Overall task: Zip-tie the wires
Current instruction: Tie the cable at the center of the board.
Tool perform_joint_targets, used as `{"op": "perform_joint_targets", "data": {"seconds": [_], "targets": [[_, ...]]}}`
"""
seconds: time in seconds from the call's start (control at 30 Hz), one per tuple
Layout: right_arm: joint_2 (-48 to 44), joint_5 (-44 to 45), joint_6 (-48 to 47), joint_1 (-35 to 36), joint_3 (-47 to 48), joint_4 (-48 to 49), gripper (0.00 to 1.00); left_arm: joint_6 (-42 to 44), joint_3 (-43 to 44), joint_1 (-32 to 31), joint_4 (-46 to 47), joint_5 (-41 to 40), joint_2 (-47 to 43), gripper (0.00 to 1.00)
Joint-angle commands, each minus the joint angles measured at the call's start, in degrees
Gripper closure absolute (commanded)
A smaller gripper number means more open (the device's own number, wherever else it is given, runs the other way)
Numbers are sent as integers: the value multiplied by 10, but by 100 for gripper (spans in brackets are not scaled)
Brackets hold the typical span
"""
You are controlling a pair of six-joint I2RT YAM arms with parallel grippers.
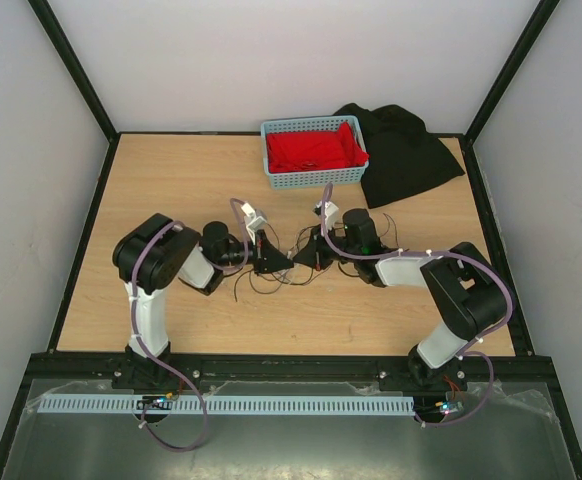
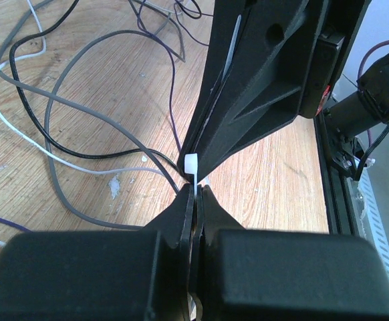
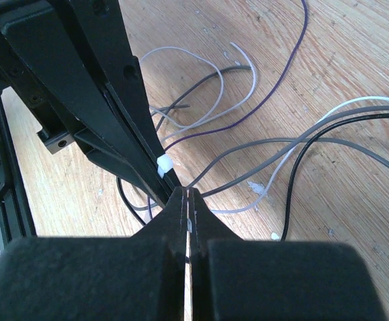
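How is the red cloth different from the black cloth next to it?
The red cloth is bright red; the black cloth is dark. The red cloth sits bunched inside the blue basket, while the black cloth lies straight on the table, to the basket's right. The black cloth spreads wider than the red cloth. Both are soft, crumpled and at the far end of the table.

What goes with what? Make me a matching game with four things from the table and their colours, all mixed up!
Things:
1. basket
2. cloth inside the basket
3. bag at the back right
4. zip tie between the two grippers

Colours:
A. white
B. red
C. light blue
D. black

Pairs: 1-C, 2-B, 3-D, 4-A
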Motion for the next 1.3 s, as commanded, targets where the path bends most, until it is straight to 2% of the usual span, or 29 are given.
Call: {"op": "perform_joint_targets", "data": {"seconds": [0.0, 1.27], "targets": [[-5, 4, 1, -1, -2, 16, 100, -18, 17, -3, 21, 12, 11, 100], [3, 14, 31, -1, -9, 44, 100, -65, 35, -8, 21, 4, 26, 100]]}}
